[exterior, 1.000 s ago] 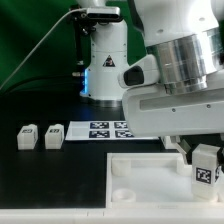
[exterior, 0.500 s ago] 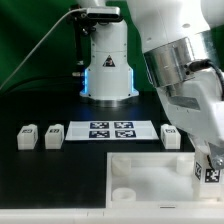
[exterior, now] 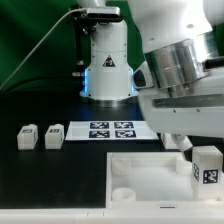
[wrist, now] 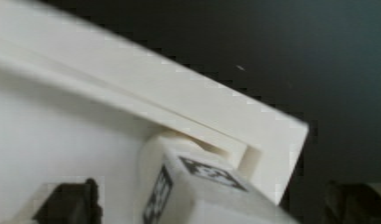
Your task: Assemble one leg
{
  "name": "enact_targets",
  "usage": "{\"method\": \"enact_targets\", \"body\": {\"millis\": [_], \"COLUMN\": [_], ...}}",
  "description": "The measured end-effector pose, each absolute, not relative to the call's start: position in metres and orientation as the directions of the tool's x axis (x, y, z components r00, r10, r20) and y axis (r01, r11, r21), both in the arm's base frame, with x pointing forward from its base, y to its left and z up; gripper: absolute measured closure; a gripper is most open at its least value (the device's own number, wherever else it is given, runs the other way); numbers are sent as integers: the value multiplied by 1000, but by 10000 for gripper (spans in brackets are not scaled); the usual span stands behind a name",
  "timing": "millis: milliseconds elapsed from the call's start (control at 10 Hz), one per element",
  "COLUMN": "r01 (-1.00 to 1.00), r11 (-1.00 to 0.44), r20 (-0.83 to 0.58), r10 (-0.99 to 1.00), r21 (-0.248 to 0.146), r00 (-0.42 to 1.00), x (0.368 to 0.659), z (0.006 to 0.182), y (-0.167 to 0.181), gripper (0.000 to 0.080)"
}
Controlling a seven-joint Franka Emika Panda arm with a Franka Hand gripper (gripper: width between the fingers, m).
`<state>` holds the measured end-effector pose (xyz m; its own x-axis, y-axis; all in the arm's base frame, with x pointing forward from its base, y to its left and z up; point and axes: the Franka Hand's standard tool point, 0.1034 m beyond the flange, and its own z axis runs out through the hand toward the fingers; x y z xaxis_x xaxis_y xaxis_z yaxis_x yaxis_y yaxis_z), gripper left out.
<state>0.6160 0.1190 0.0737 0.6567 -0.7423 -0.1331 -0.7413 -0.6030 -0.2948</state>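
Tilt of the arm (exterior: 180, 65) has reversed since half a second ago, leaving the leg (exterior: 207, 165) upright at the square tray-like piece's (exterior: 150, 172) near corner on the exterior view's right, likely mid-seating in its socket; the gripper (wrist: 213, 202) is open around it.

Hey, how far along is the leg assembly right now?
Done: one leg is upright, the gripper open around it. Now: it stands unheld at the corner of the square piece on the exterior view's right. Left: seating it; no leg looks fitted yet. Three spare legs lie beside the marker board.
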Motion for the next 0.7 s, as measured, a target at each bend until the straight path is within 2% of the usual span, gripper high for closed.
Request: {"method": "enact_targets", "body": {"millis": [100,300,400,500,700], "r01": [-746,-560,-460,-288,68], "r11": [-590,-764,-830,-922,-987], "r20": [-121,-39,2,69,154], "r10": [-753,-580,-485,-315,45], "r21": [-308,-321,-314,-261,-144], "r00": [646,813,874,947,987], "x": [618,617,617,620,625], "z": [74,72,72,73,76], "y": [117,116,115,114,121], "gripper": [153,153,150,150,150]}}
